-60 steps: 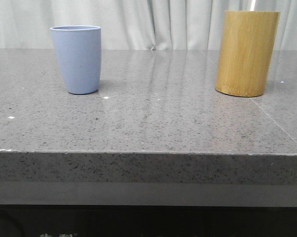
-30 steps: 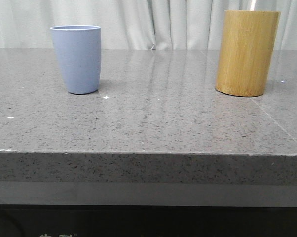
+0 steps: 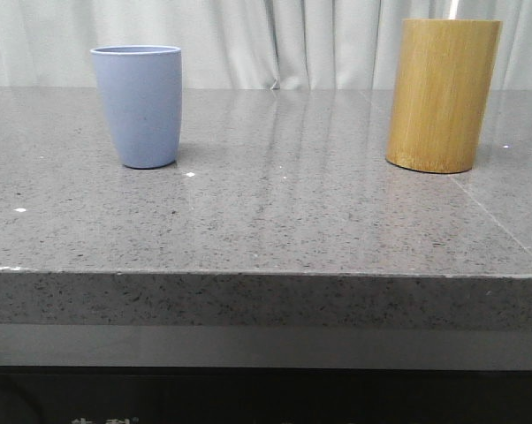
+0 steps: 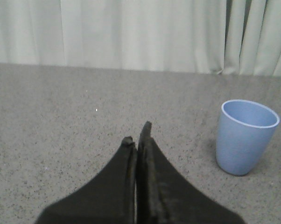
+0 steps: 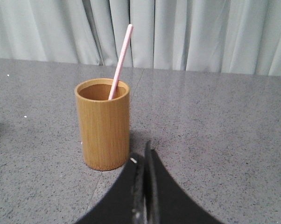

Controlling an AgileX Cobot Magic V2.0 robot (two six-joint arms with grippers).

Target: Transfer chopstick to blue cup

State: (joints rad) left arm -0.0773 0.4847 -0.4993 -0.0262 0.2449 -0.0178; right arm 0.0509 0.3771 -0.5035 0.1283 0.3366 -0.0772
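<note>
Chopstick (image 5: 120, 60) beyond right tool (image 5: 141, 161)

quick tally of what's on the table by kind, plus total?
Cups/holders: 2 - matte light-blue tapered cup, yellow-brown bamboo cylinder
Chopsticks: 1 - thin pale pink chopstick, leaning inside the bamboo cylinder
Total: 3
</note>
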